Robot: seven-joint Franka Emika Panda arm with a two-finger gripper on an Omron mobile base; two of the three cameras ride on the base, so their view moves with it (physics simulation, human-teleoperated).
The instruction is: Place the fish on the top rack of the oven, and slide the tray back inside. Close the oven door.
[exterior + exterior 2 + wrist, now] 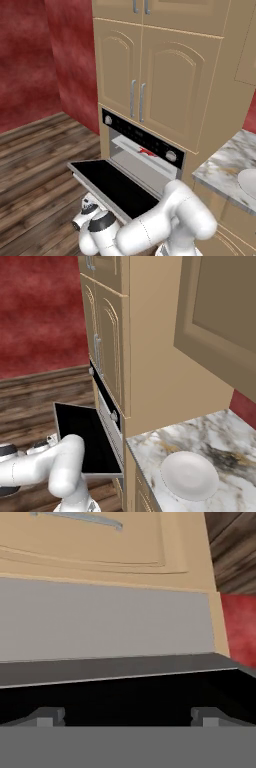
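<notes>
My arm folds low in front of the oven (142, 150), elbow raised and forearm reaching down and leftward beneath the front edge of the oven door (112, 185), which lies dropped flat and fully open with its black glass facing up. My end effector (127, 718) sits just under that door's outer edge; in the hand view its two dark fingertips (47, 717) stand far apart with nothing between them, so it is released and grasps nothing. Count: one fish (148, 151), one tray (134, 148), one oven door, two round silver knobs on the control strip (141, 137) in the left base view, two upper cabinet doors (162, 82) above the oven with two vertical handles side by side, and one round white plate (189, 475) on the marble desk (200, 438) to the right of the oven. The fish lies inside the grey cavity on the tray, at the top rack level, just below the control strip and toward the right half of the opening. Its long axis appears to run roughly side to side across the oven's width, parallel to the door hinge; which end is the head I cannot tell, since it is small and partly hidden by the strip. The tray sits within the cavity.
</notes>
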